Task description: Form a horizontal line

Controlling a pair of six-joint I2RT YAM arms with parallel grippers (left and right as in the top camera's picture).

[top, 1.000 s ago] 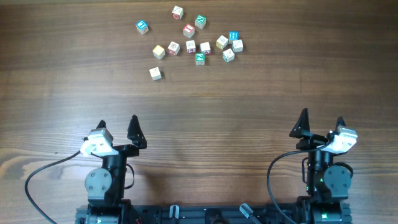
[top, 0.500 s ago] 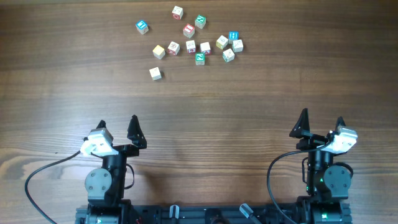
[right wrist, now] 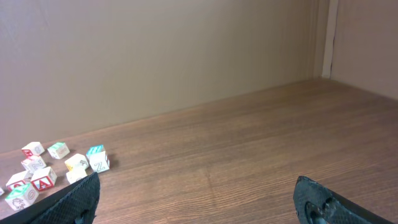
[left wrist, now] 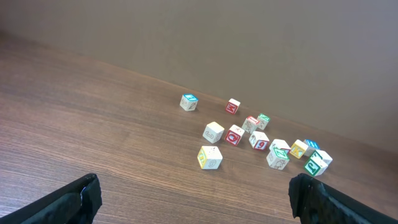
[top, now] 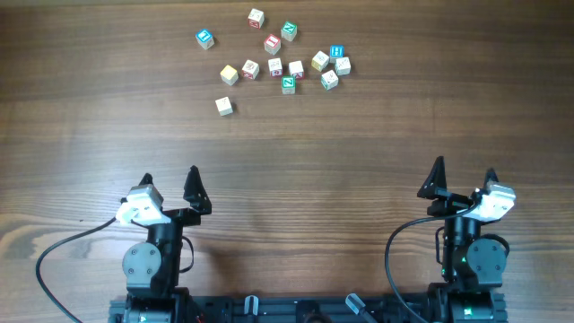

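Several tiny wooden letter cubes lie scattered at the far middle of the table, and no horizontal line shows among them. A yellowish cube (top: 230, 74), two cream cubes (top: 250, 69) (top: 275, 66) and a green-faced cube (top: 288, 84) sit near each other. One cream cube (top: 224, 106) (left wrist: 210, 157) lies apart, nearest me. My left gripper (top: 169, 175) (left wrist: 196, 199) and right gripper (top: 464, 169) (right wrist: 198, 199) both stand open and empty at the near edge, far from the cubes.
Blue-faced cubes (top: 205, 38) (top: 337, 53) and a red-faced cube (top: 273, 44) lie among the cluster. A beige wall (left wrist: 249, 37) rises behind the table's far edge. Bare wood (top: 305, 161) stretches between the grippers and the cubes.
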